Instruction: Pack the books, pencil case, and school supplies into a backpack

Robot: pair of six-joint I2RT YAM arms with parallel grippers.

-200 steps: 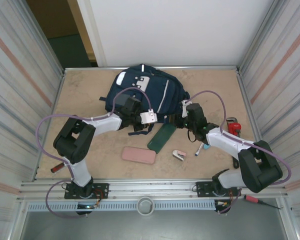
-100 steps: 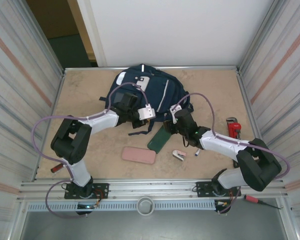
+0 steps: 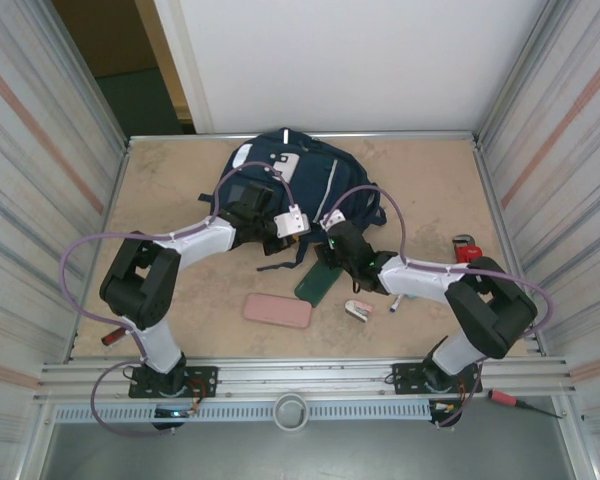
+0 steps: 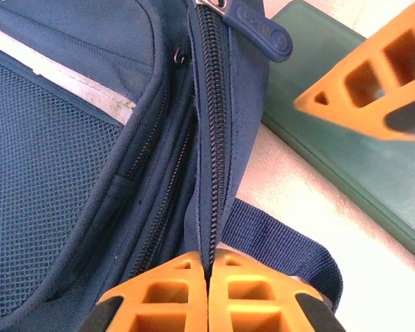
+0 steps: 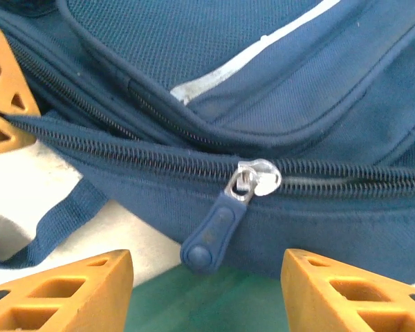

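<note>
- backpack (image 3: 310, 185) is lying flat at the far edge of the surface (image 3: 170, 190), about mid-width, with its near rim facing the arms
- zipper is running along that rim, and its teeth are meshing shut between the left fingers and the silver slider
- zipper pull (image 5: 218, 232) is hanging tilted off the slider, dropping toward the green box (image 3: 323, 278)
- left gripper (image 4: 209, 266) is sitting at the backpack's near rim; its fingers (image 4: 173, 294) are pressing together, clamping the zipper seam fabric between them
- right gripper (image 5: 207, 263) is hovering just in front of the zipper pull, over the green box; its fingers (image 5: 69, 290) are standing apart, one to each side of the pull and not touching it
- strap (image 4: 277, 242) is trailing off the rim onto the surface beside the left fingers
- green box is lying flat just on the near side of the backpack; can't tell whether its far end is touching the rim
- pencil case (image 3: 277, 310), pink, is lying flat mid-surface, nearer the arms, close to the green box but apart from it
- pink-and-white item (image 3: 358, 311) is lying to the right of the pencil case
- marker pen (image 3: 396, 300) is lying just right of that, by the right forearm
- red wrench (image 3: 466, 250) is lying at the right edge
- red-handled screwdriver (image 3: 115, 337) is lying by the near left corner
</note>
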